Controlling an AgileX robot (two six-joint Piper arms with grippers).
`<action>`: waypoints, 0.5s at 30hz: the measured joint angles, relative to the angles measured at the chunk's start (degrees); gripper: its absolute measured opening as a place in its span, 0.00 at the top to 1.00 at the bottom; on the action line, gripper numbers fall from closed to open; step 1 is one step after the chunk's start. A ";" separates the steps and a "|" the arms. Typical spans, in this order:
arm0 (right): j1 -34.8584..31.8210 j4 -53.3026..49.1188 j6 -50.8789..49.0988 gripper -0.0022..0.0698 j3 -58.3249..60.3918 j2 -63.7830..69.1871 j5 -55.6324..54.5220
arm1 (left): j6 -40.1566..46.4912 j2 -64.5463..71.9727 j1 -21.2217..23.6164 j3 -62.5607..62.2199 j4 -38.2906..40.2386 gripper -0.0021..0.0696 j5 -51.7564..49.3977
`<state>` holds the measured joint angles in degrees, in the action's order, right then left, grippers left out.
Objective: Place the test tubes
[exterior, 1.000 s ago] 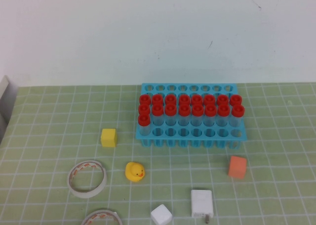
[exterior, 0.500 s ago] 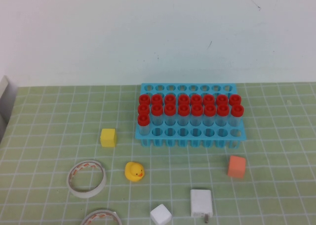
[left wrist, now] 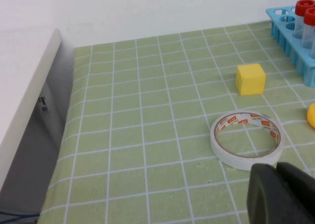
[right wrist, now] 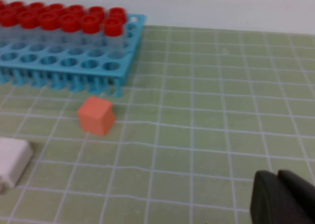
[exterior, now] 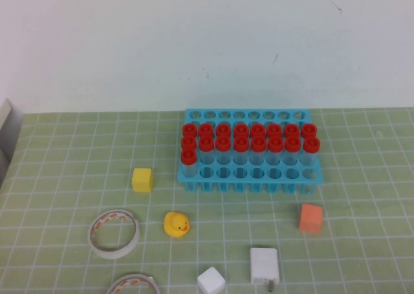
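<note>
Tubes (exterior: 249, 142) in rack (exterior: 249, 183), well apart from shut L jaws, R jaws.

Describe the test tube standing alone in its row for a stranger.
The blue plastic rack sits at the back of the green gridded mat, the shut left pincer and right pincer well away from the rack. Two full rows of red-capped tubes stand there; the lone red-capped tube is one row nearer, at the left end, only empty holes beside it.
</note>
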<state>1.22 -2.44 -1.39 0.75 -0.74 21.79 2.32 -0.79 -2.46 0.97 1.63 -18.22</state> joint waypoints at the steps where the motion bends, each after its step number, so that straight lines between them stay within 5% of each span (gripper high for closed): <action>1: 0.00 2.44 2.53 0.97 0.00 0.00 0.00 | 0.00 0.00 0.00 0.00 0.00 0.97 0.00; 15: -1.74 8.37 10.50 0.97 0.00 0.00 -0.10 | 0.00 0.00 0.00 0.00 0.00 0.97 0.00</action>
<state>-0.52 5.94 9.11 0.75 -0.74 21.69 2.32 -0.79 -2.46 0.97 1.63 -18.22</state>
